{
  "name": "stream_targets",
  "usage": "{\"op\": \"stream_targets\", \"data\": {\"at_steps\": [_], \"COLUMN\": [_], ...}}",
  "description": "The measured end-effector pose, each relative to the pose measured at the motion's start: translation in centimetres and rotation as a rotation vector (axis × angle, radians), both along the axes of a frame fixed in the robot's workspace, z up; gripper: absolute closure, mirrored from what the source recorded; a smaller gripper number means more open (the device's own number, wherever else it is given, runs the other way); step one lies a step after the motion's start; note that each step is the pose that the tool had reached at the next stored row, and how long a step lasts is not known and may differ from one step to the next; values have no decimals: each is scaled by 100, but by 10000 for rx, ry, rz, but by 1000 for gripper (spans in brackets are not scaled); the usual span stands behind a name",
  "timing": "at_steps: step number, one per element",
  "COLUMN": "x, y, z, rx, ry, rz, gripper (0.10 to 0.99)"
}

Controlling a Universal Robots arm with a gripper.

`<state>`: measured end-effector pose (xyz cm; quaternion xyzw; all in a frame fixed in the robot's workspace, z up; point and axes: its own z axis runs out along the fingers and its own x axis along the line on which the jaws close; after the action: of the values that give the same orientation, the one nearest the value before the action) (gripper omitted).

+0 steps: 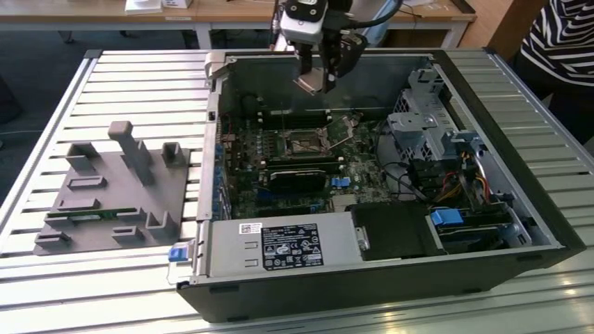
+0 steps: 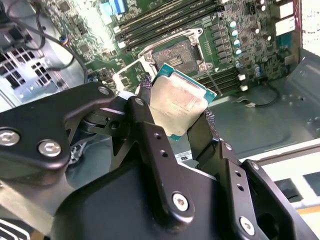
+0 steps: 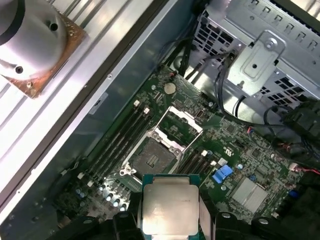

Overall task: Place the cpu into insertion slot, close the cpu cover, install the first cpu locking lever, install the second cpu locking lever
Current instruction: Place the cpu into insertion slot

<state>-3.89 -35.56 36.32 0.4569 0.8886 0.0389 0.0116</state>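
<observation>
A slatted metal table (image 1: 139, 83) carries an open computer case (image 1: 519, 149) lying on its side, with a wooden desk (image 1: 232, 10) behind it and a person in a striped top (image 1: 561, 35) at the far corner. Inside the case, the insertion slot (image 1: 302, 145) sits in the green motherboard (image 1: 246, 156), its dark centre uncovered in both wrist views. The cpu cover (image 3: 189, 120) is swung back just beside the slot, so the socket looks ready to receive the chip. The gripper (image 1: 320, 80) hangs above the slot and well apart from it, offset toward the case's far wall. Its black fingers (image 2: 150, 135) are clamped on opposite sides of the cpu (image 2: 177, 102), whose dull metal top faces the second wrist camera. In the first wrist view the cpu (image 3: 170, 207) sits between the camera and the slot (image 3: 152, 157), with rows of memory slots (image 3: 117, 137) running beside the socket. A grey fixture (image 1: 111, 188) rests on the table, well away from the slot on the exterior view's left. The first step, placing the chip, seems to be in hand; nothing is seated and the cover is not closed. Seating it would call for bringing the chip level, square to the socket's rim and centred over it, since any tilt or twist risks the contacts. I cannot tell the locking levers apart from the socket frame.
</observation>
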Motion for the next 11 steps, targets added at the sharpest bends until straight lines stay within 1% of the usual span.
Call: {"op": "stream_targets", "data": {"at_steps": [11], "x": [0], "y": [1], "z": [-40], "rx": [-1], "ry": [0], "rz": [-1554], "gripper": [545]}}
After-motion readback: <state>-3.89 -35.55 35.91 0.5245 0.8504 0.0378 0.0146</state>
